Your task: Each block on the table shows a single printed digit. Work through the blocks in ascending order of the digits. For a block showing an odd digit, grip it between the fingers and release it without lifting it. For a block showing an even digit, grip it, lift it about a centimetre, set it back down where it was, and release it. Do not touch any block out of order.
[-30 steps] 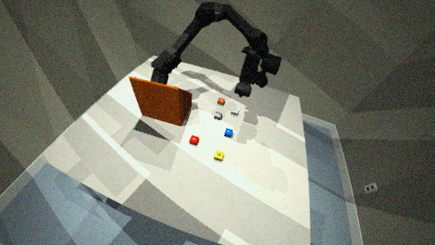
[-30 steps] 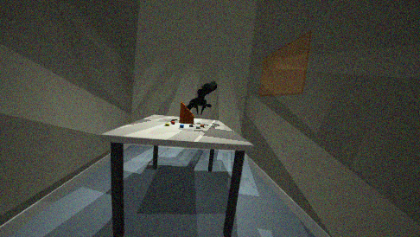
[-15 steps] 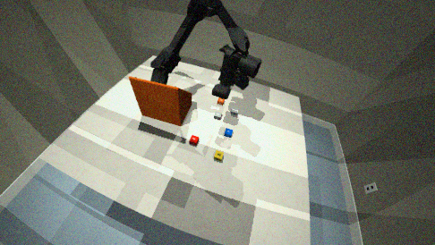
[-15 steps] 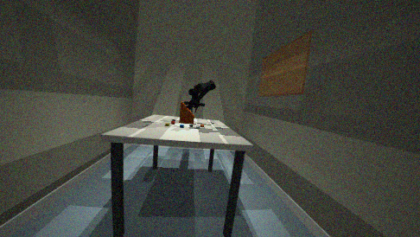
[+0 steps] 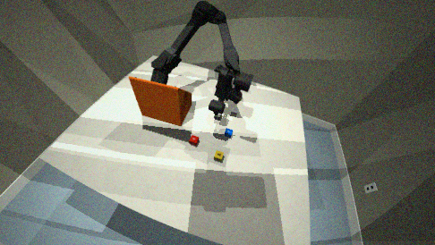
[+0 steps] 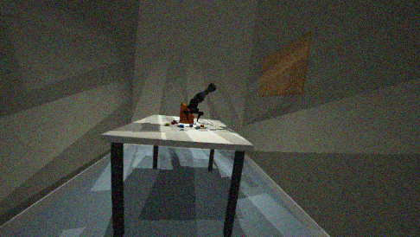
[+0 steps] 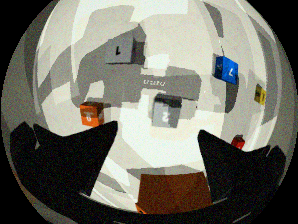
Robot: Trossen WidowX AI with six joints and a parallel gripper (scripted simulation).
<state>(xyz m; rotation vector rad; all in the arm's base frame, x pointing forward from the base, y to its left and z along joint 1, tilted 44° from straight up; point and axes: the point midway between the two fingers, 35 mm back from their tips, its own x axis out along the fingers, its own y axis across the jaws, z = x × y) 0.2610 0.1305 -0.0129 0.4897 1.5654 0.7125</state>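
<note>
Blocks: six small cubes on tabletop [image 5: 286,147]; some digits readable in the wrist view, but those on orange, yellow and red unreadable in every view.
Wrist view: grey block [image 7: 165,111] at centre between the fingers, not touched; white block [image 7: 127,50] at 11 o'clock; orange block [image 7: 89,113] at 9; blue block [image 7: 226,68] at 2; yellow block [image 7: 260,94] at 3; red block [image 7: 238,141] at 4.
Top view: blue, red and yellow sit at 6 o'clock of the end effector.
End effector [image 5: 220,111]: wide open, holding nothing, above the grey block.
Arm pose: upper links arch high, wrist points straight down, close beside orange panel [image 5: 161,100].
Order can be only partly checked from digits in the wrist view; grey shows 2.
Risk: orange block near left finger [image 7: 63,156]; a skewed descent could nudge it.
</note>
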